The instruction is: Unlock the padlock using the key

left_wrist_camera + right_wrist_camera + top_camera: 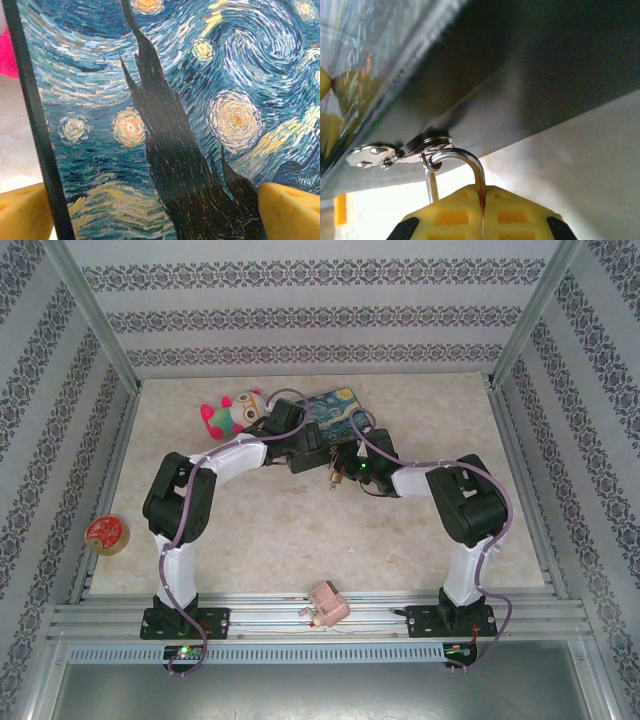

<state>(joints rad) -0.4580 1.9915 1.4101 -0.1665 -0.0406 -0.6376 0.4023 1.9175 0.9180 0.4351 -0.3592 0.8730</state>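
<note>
1. Padlock (462,154) hangs by its shackle from the hasp (395,152) on the edge of the box (225,75), which lies at the far middle of the table (300,540). The lock's body is hidden behind the right gripper's yellow pads only in the right wrist view.
2. Right gripper (481,200) is closed tight, pad against pad. One shackle leg runs down into the seam between the pads, so this looks like a grip on the padlock just under the shackle.
3. Left gripper (155,210) stands wide over the painted lid. Whether it presses on the box I cannot tell.
4. Step in hand, as I judge it: taking hold of the lock and steadying it. Both shackle legs run down toward the body, so nothing looks opened yet.
5. Next move calls for the key to turn in the keyhole. For that the lock must be held steady, with its keyhole end clear of the pads. So small a key could easily slip.
</note>
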